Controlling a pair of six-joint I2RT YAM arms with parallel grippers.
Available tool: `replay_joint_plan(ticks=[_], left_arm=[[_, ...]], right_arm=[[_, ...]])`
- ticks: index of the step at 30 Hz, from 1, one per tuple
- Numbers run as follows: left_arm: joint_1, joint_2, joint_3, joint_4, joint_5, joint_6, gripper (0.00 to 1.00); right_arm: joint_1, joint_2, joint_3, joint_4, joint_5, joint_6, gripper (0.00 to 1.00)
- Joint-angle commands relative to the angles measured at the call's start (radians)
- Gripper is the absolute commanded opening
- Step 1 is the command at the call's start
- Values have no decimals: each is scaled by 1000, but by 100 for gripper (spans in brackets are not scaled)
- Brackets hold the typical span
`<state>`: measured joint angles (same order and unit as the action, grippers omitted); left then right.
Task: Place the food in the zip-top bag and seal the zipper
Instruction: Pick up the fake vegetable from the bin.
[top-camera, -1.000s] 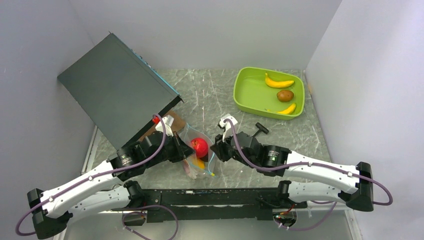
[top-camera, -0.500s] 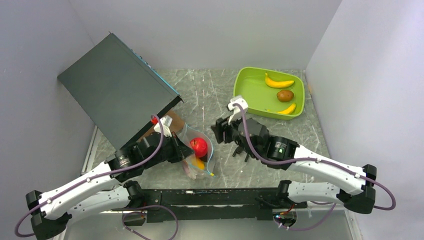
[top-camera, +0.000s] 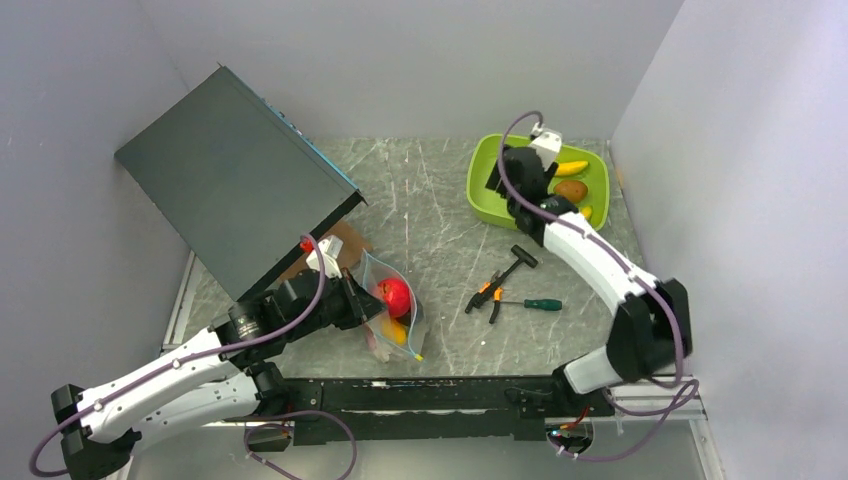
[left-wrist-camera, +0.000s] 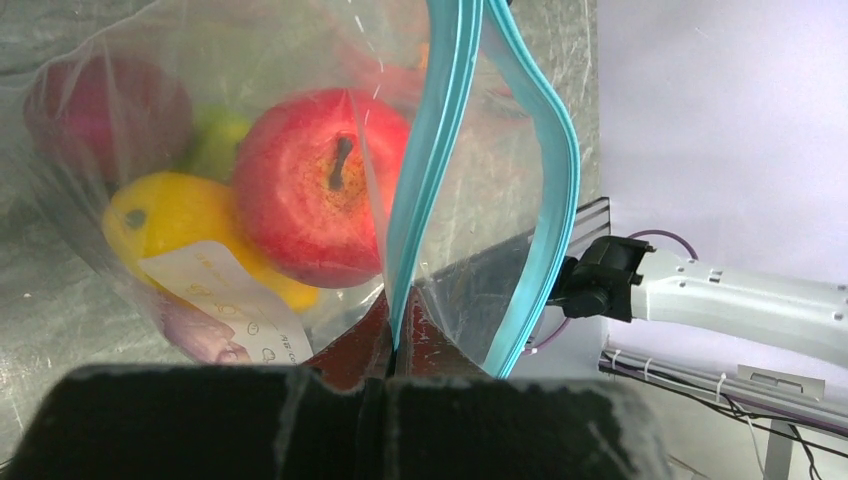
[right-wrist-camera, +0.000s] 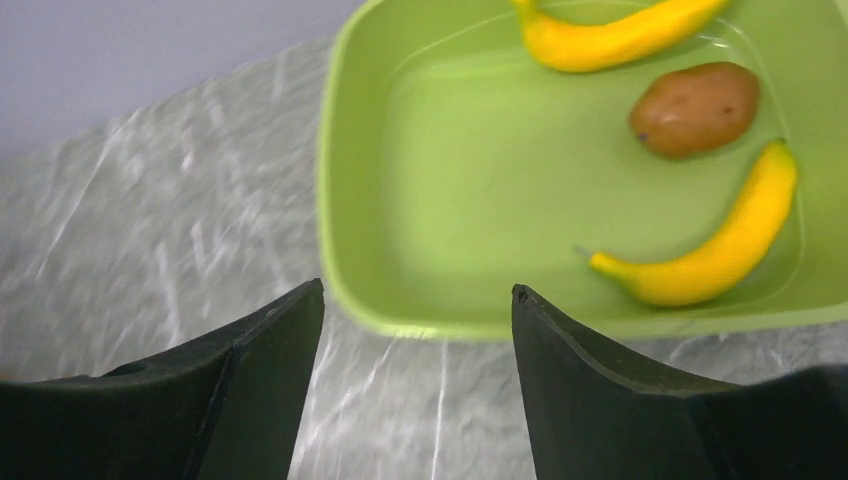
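In the left wrist view the clear zip-top bag (left-wrist-camera: 250, 90) holds a red apple (left-wrist-camera: 320, 185), a yellow piece (left-wrist-camera: 170, 215), a green one (left-wrist-camera: 215, 140) and a purple one (left-wrist-camera: 100, 100). Its blue-green zipper (left-wrist-camera: 545, 200) gapes open. My left gripper (left-wrist-camera: 400, 340) is shut on one zipper edge, holding the bag (top-camera: 400, 315) up. My right gripper (right-wrist-camera: 415, 300) hangs open and empty over the near rim of the lime-green tray (right-wrist-camera: 470, 170), where two bananas (right-wrist-camera: 620, 35) (right-wrist-camera: 720, 250) and a brown potato (right-wrist-camera: 695, 108) lie. From above, the right gripper (top-camera: 500, 185) is at the tray's left side.
Black-and-orange pliers (top-camera: 485, 295), a green-handled screwdriver (top-camera: 535, 304) and a small black T-shaped tool (top-camera: 520, 258) lie between the bag and the tray (top-camera: 478, 205). A large dark box (top-camera: 230, 175) leans at the back left, with a brown board (top-camera: 335, 245) under its corner.
My right arm has left the bag's mouth and swung back right to the tray, its jaws opening on the way. The left gripper kept hold of the bag.
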<state>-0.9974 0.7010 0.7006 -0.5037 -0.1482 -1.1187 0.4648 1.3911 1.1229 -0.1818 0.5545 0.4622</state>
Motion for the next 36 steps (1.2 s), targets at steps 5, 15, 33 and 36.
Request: replay_joint_plan(ticks=[5, 15, 33, 36], left_arm=[[-4, -12, -15, 102, 21, 39, 0], [-3, 69, -13, 120, 48, 74, 0], [0, 72, 18, 67, 19, 94, 0], [0, 77, 22, 67, 19, 97, 0]], right_arm=[[-383, 271, 134, 52, -157, 230, 93], [-553, 615, 377, -59, -265, 236, 99], [-609, 736, 465, -64, -342, 213, 31], [-608, 700, 429, -42, -376, 207, 22]])
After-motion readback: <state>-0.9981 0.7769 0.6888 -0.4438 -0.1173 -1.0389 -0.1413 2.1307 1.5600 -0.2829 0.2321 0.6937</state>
